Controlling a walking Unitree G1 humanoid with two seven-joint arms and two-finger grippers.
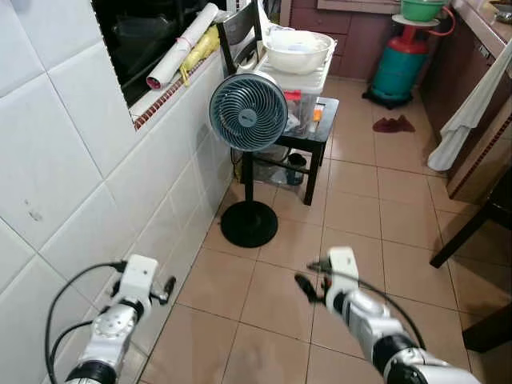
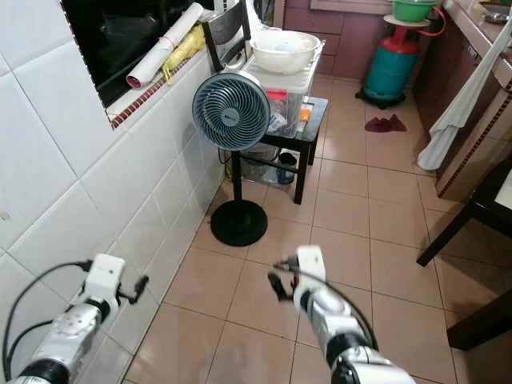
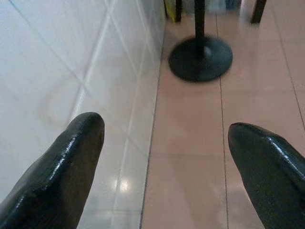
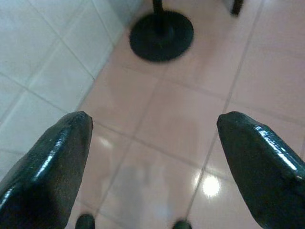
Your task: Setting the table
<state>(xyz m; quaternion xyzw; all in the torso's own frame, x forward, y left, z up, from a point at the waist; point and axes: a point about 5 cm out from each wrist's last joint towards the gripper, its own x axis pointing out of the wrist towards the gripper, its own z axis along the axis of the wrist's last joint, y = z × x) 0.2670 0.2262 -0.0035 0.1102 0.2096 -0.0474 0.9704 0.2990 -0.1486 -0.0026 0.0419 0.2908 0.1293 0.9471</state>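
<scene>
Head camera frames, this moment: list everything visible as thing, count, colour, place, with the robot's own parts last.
Pedestal fan: one, grey head, black round base, on the floor by the white tiled wall.
Chair: one, black, behind the fan, loaded.
Basin: one, white, on top of a clear storage box on the chair.
Gas cylinder: one, teal, far end of the floor.
Green bowl: one, above the cylinder.
Rolled paper: one, white, on the window ledge.
Cloth: one, white, hanging at the right counter.
Red rag: one, on the floor.
Left tool: open, near the wall.
Right tool: open, over floor tiles.
</scene>
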